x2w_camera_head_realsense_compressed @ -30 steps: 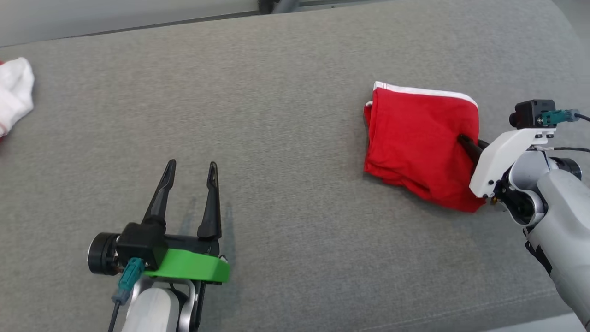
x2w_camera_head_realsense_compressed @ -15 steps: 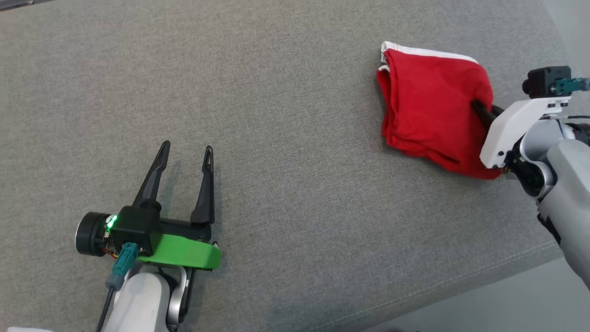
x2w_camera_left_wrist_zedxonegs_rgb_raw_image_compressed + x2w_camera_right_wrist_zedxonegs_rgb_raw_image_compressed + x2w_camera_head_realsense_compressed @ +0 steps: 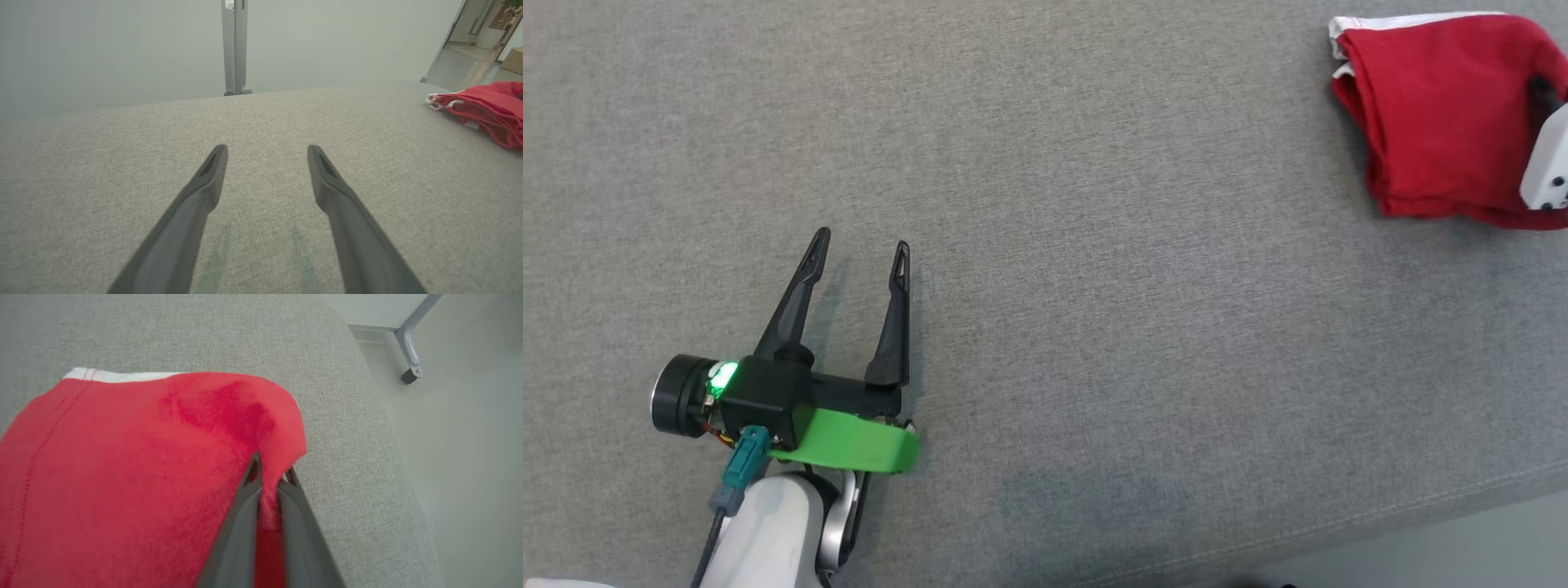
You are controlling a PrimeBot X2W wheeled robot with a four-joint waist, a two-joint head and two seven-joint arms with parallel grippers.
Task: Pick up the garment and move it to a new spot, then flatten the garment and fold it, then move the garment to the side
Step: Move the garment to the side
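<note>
Head view: one folded red garment [image 3: 1437,114] sits at the far right of the grey cushion [image 3: 1094,204]; the left gripper [image 3: 862,245] hovers well apart from it, fingers spread, empty. Left wrist view: spread fingers, garment off right. Right wrist view: the right gripper [image 3: 271,473] is pinched on the garment's edge near the cushion's border. I'd judge this the move-aside step; next, release short of the edge. One garment, two grippers.

You seem to be in a plain lab or test room: a counter [image 3: 1094,245] covered in grey fabric, a bare pale wall [image 3: 102,49], a grey metal leg [image 3: 410,355], a smooth pale floor [image 3: 470,477].
</note>
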